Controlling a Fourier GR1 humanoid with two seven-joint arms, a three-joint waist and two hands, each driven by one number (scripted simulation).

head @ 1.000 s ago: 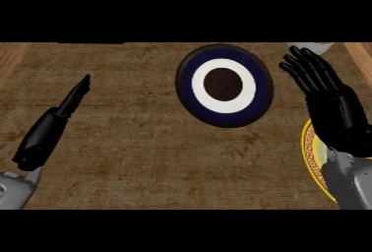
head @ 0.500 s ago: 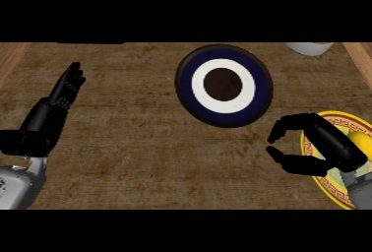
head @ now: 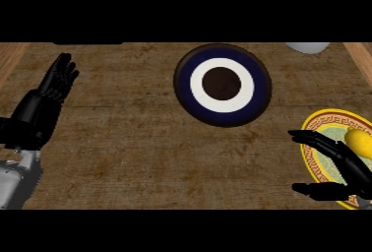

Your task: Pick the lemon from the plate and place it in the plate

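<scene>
A yellow lemon (head: 359, 142) lies on the yellow-rimmed patterned plate (head: 320, 124) at the right edge. My right hand (head: 341, 165) is low over that plate, just left of the lemon, its fingers stretched out and the thumb spread below; nothing is in it. A dark blue plate (head: 222, 84) with a white ring and brown centre sits at the upper middle, bare. My left hand (head: 45, 101) rests open at the left edge, fingers pointing up.
A pale round object (head: 306, 47) shows partly at the top right. Wooden counter edges run along the far left (head: 11, 56) and far right (head: 361, 51). Brown counter surface spreads between the hands.
My right hand came down from beside the blue plate onto the yellow plate, curled, then spread its fingers beside the lemon. The left hand rose slightly and turned more upright.
</scene>
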